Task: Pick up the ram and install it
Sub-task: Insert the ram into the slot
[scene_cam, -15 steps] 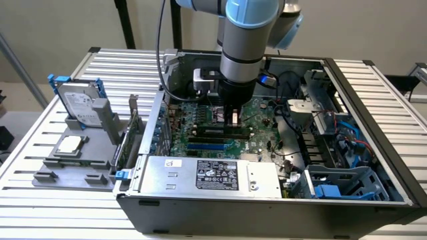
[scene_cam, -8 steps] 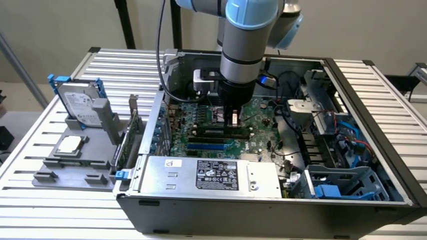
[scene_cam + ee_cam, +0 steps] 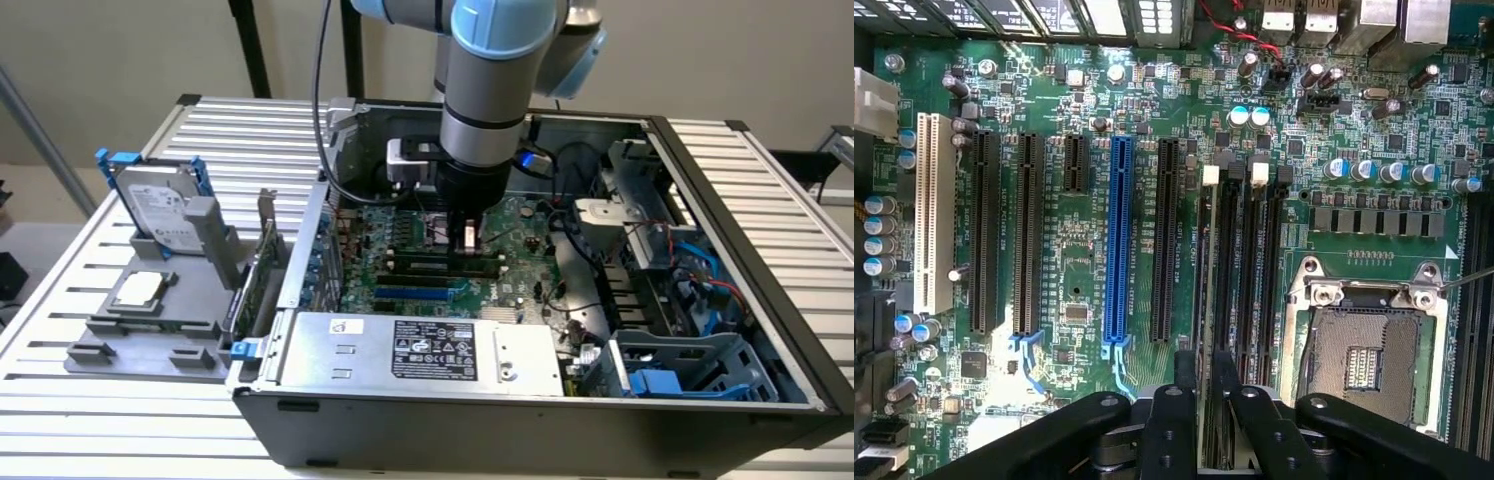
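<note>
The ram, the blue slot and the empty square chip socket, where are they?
ram (image 3: 1206, 330): wrist view, its thin edge between the gripper fingers.
blue slot (image 3: 1119, 240): wrist view, middle of its length.
chip socket (image 3: 1364, 365): wrist view, its open centre.

A robot test bench in a lab or workshop for putting computers together.

You are looking at an open computer case (image 3: 534, 400) in the middle of the frame, lying on a slatted metal table (image 3: 67, 400), with its green board (image 3: 1074, 300) of slots and chips laid bare. At the left of the frame a grey holder (image 3: 147, 340) keeps a hard drive (image 3: 154, 210) upright, and a robot arm (image 3: 487, 80) comes down from the top centre before a plain beige wall (image 3: 107, 50).
</note>
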